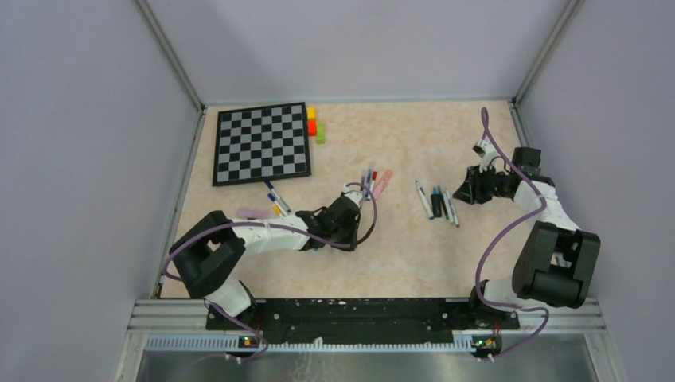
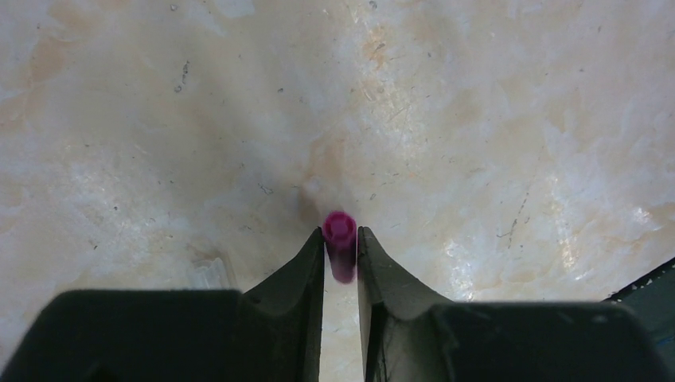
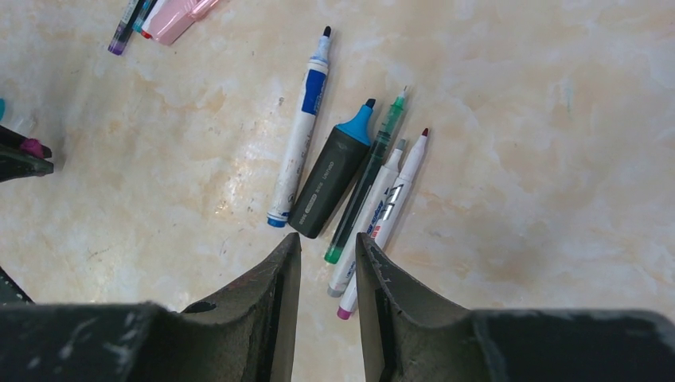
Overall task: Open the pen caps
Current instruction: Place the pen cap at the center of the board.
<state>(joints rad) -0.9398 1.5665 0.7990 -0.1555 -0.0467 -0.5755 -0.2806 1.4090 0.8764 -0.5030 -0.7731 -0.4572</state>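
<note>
- Between the tips of the left end effector [image 2: 341, 239], just above the bench [image 2: 493, 119], stands one magenta cap [image 2: 340, 228]. It is blurred, and I cannot tell whether it is pinched or loose. If it drops from there, it may bounce or roll out of easy reach.
- Beyond the right end effector [image 3: 328, 243], which is released with its narrow gap bare, lie five uncapped pens [image 3: 330, 183] close side by side. A low sweep here could scatter them or drag their bare tips across the bench.
- Farther off lies one pink highlighter [image 3: 179, 16] with at least two thin pens [image 3: 121, 36] beside it. Whether these are capped is too small to tell.
- Farthest back are one chessboard [image 1: 263, 143] and three blocks [image 1: 315, 126] just beside it.
</note>
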